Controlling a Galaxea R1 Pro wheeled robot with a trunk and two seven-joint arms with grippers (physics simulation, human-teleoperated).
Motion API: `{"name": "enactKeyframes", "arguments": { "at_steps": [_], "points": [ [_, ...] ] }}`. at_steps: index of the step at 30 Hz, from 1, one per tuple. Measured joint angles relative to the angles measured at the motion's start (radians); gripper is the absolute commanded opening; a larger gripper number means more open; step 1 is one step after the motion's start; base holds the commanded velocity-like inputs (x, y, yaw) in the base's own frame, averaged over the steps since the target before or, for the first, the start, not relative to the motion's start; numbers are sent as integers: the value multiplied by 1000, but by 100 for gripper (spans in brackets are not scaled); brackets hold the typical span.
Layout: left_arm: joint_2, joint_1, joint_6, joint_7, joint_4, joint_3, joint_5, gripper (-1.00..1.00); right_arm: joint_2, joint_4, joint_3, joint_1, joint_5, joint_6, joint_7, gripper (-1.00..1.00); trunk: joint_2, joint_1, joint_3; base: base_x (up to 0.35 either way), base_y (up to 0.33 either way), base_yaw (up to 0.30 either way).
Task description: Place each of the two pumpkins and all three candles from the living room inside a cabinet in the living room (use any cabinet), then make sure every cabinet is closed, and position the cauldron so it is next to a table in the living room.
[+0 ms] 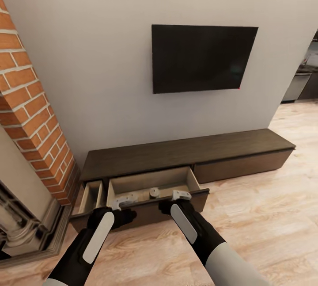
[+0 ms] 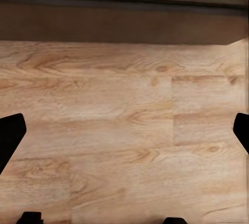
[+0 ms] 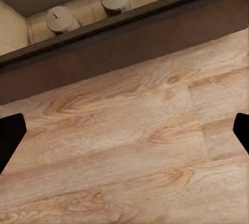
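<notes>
Low in the frame, the left gripper (image 1: 125, 200) and right gripper (image 1: 180, 196) are hovering at the front edge of the pulled-out drawer (image 1: 150, 187); both are spread wide and carrying nothing. Inside the pale beige drawer, squat grey candles (image 3: 63, 19) are standing. Closing it looks like the step in hand, calling for a steady forward push. Behind, the smooth dark-brown wooden cabinet (image 1: 185, 149) is stretching along the wall.
</notes>
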Motion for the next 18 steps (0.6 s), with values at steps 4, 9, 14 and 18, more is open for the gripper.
{"name": "enactKeyframes", "arguments": {
  "at_steps": [4, 9, 14, 18],
  "points": [
    [-1, 0, 0, 0, 0, 0, 0, 100, -3, 0, -1, 0, 1, 0, 34, 100, 21, -12, 9, 0, 0, -285],
    [0, 0, 0, 0, 0, 0, 0, 100, -4, 0, -1, 0, 1, 1, 44, 100, 21, -12, 9, 0, 0, -285],
    [1, 0, 0, 0, 0, 0, 0, 100, -5, 0, -7, 0, 1, 2, 45, 100, 21, -12, 9, 0, 0, -285],
    [1, 0, 0, 0, 0, 0, -1, 100, -6, 1, -53, 0, 3, 6, 42, 100, 21, -12, 9, 0, 0, -285]
  ]
}}
